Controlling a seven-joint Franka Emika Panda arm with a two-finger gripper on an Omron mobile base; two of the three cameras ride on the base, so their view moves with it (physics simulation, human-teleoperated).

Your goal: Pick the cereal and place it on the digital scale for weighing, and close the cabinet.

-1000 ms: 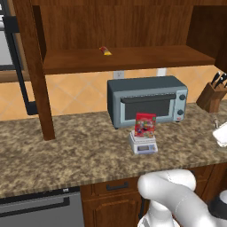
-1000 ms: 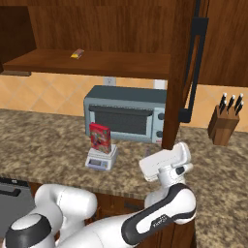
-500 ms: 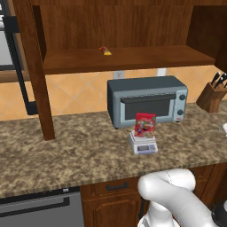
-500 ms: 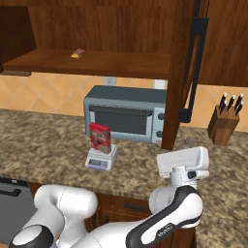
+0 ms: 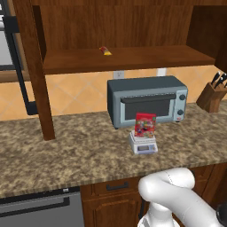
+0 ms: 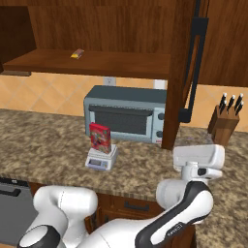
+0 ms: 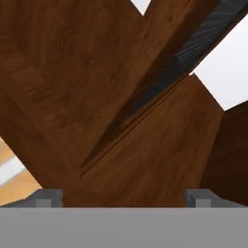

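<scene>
The red cereal box (image 5: pixel 145 125) stands upright on the small light-grey digital scale (image 5: pixel 143 145), in front of the toaster oven; box (image 6: pixel 99 137) and scale (image 6: pixel 101 159) also appear from the right side. The dark brown cabinet (image 5: pixel 124 26) hangs above with both doors swung out, edge-on: the left door (image 5: pixel 37 75) and the right door (image 6: pixel 178 72) with its black bar handle (image 6: pixel 193 68). My white hand (image 6: pixel 198 157) hovers over the counter just right of the right door's lower edge. In the hand view my gripper (image 7: pixel 125 196) is open, fingertips (image 7: pixel 48 196) wide apart, facing the door's wood from close below.
A grey-blue toaster oven (image 5: pixel 148 99) sits against the tiled wall behind the scale. A knife block (image 6: pixel 225 123) stands at the counter's right. A tiny red-yellow item (image 5: pixel 105 51) lies on the cabinet shelf. Drawers (image 5: pixel 115 186) and a dark appliance (image 5: pixel 35 210) sit below the granite counter (image 5: pixel 66 155).
My hand has swung right and slightly up, from the counter's middle-right to beside the right door, leaving the left base view. Cereal and scale have not moved.
</scene>
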